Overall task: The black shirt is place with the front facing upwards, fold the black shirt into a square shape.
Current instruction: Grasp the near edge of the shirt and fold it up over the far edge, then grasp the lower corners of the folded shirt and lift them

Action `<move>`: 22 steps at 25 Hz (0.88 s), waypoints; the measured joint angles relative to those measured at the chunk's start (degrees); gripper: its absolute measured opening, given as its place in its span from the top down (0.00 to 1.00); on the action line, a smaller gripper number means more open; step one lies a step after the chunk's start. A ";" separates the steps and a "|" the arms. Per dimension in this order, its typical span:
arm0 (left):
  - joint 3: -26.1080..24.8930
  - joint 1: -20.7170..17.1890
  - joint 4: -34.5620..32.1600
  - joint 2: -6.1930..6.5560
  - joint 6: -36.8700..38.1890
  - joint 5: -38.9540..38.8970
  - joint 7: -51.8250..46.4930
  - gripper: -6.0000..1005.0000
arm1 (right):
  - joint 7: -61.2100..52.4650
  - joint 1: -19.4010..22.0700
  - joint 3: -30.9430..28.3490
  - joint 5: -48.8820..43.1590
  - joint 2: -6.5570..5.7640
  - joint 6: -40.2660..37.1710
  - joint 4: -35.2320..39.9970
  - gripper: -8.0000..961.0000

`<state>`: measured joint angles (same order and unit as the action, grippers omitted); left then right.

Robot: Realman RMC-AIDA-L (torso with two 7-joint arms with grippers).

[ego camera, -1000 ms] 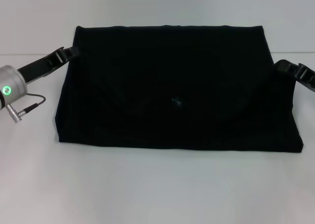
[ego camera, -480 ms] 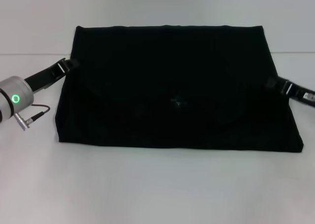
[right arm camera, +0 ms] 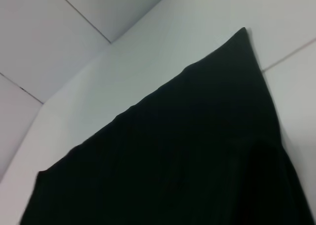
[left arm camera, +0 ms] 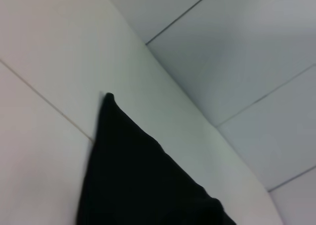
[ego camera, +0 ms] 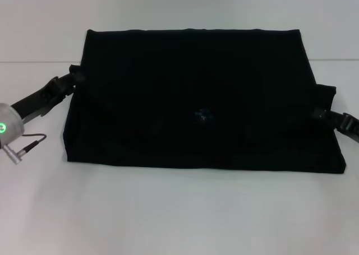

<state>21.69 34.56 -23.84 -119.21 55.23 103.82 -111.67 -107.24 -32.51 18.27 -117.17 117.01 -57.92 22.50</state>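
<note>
The black shirt lies flat on the white table, folded into a wide rectangle. Its chest print is hidden; only a small bluish mark shows near the middle. My left gripper is at the shirt's left edge, towards the far corner. My right gripper is at the right edge about halfway down, where a bit of cloth sticks out past the edge. A far corner of the shirt shows in the left wrist view, and a larger part in the right wrist view.
A silver wrist section with a green light and a cable sits left of the shirt. Bare white table lies in front of the shirt. A wall rises behind it.
Both arms moved nearer me along the shirt's side edges. The right gripper moved nearer me along the right edge, where cloth now bulges outward. The left wrist slid left and down.
</note>
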 joint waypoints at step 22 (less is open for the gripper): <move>14.09 -3.17 -7.87 8.81 20.00 17.84 -12.70 0.18 | 22.02 7.37 1.78 -8.57 -3.02 -34.59 2.66 0.04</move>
<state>35.78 31.39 -31.71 -110.40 75.22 121.66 -124.37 -85.22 -25.14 20.05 -125.74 113.99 -92.51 25.16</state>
